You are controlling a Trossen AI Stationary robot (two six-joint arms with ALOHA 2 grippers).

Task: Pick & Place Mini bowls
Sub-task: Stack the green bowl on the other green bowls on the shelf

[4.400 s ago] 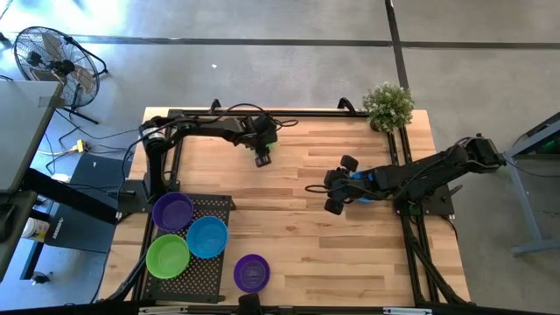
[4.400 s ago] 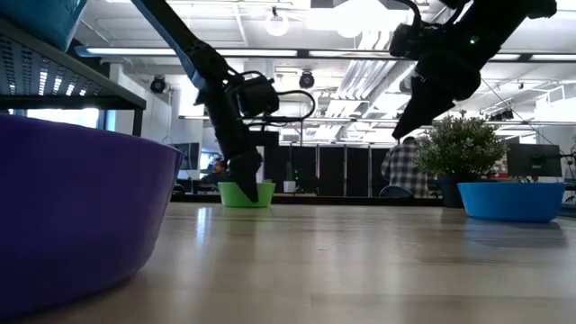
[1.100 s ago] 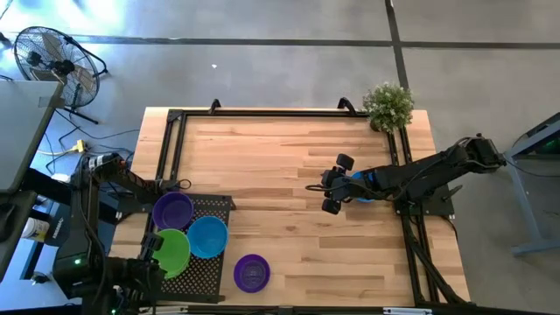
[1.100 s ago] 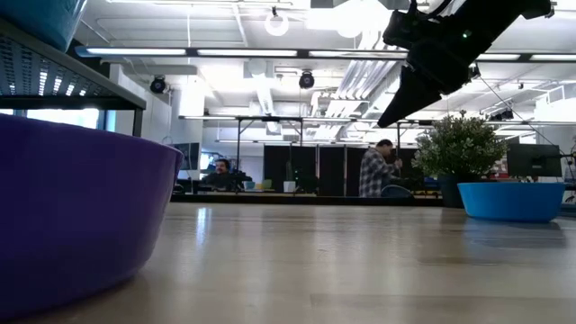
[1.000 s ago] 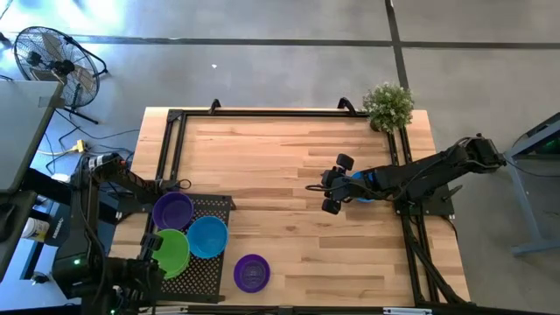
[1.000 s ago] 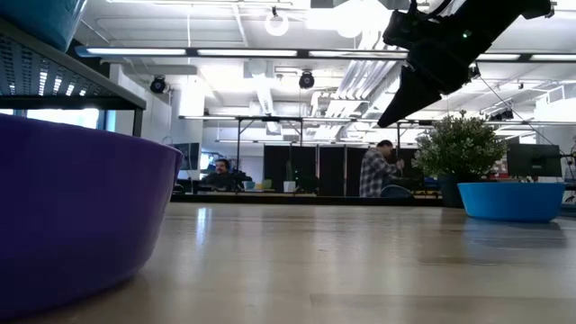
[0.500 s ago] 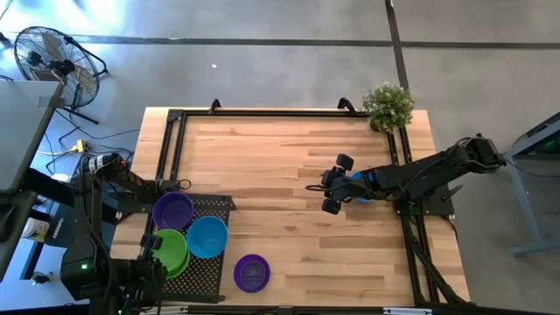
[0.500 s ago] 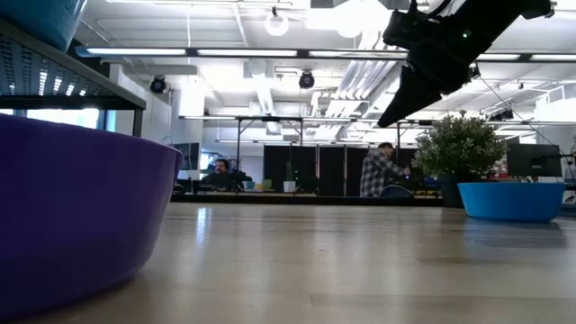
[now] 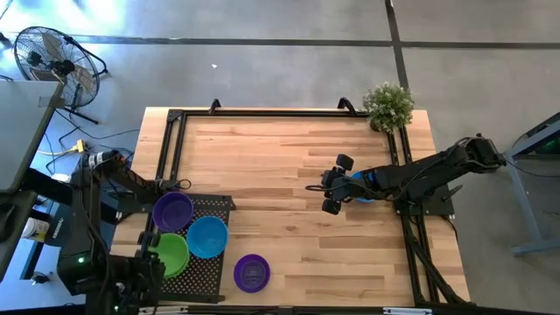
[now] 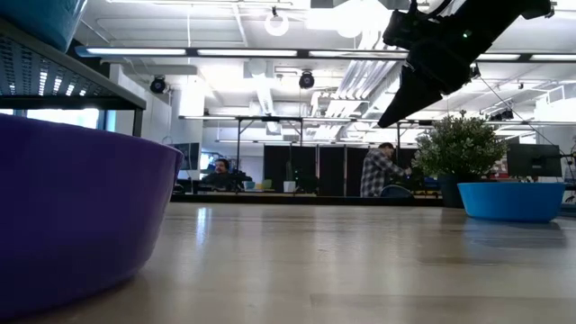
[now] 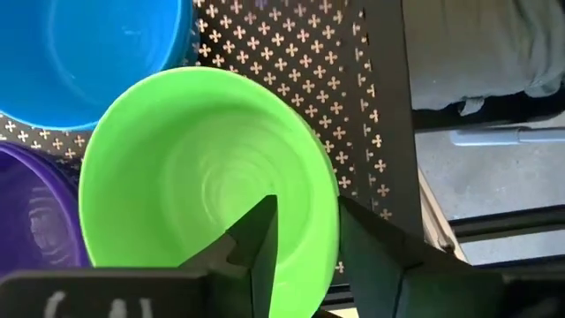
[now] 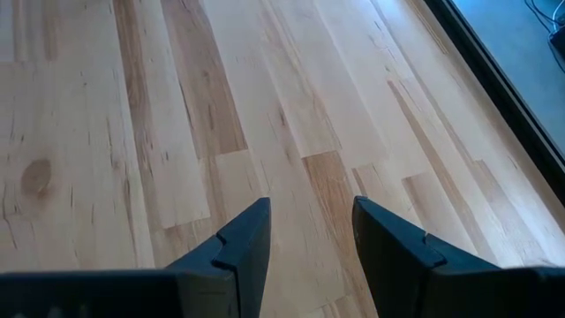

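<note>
Green round plastic mini bowl (image 11: 207, 181) sits on the black perforated rack (image 11: 349, 106), its rim between the left gripper (image 11: 305, 243)'s parted fingers; withdrawing crookedly could snag it. Farther off, the right gripper (image 9: 333, 185) hovers above bare table (image 12: 177, 115), fingers apart, beside a blue bowl (image 10: 510, 200).

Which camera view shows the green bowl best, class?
The left wrist view: the green bowl fills it, its rim between the left tool's fingers. The high view shows it small on the black rack. The low and right wrist views miss it.
</note>
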